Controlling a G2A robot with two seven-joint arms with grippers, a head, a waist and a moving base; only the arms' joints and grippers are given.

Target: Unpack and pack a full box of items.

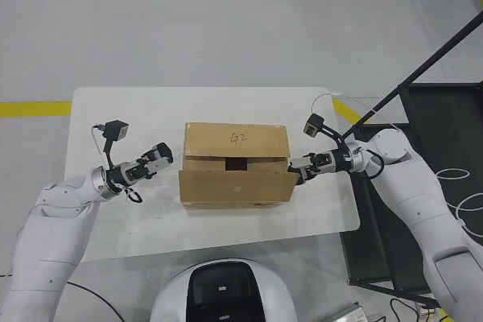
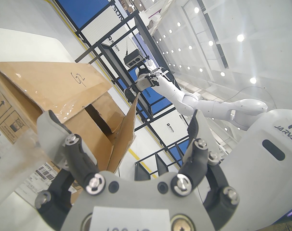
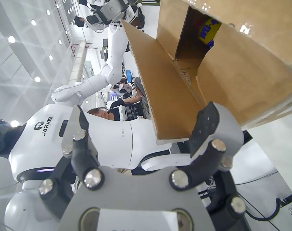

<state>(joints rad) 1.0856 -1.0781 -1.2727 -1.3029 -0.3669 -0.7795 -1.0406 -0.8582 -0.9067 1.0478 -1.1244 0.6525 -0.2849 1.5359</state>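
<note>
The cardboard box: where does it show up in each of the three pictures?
Top view: box in the middle of the table.
Left wrist view: box just past the left claw.
Right wrist view: box close before the right claw, a flap corner between its fingers.
Shared landmark: the dark gap in the box's top.

White table (image 1: pixel 129 113) w/ rounded corners, wider left-to-right than near-to-far, top plain and matte. One brown cardboard box (image 1: pixel 235 165) sits flat on it, approx. mid-depth and a bit right of ctr, long side running left-right, bare tabletop showing on all four sides, more on the left than the right. Box top flaps are partly folded in w/ a small dark gap at the middle, the far flap has a handwritten mark, the near flap's right corner sticks out past the box's right end, and printed labels are on its left end.
</note>
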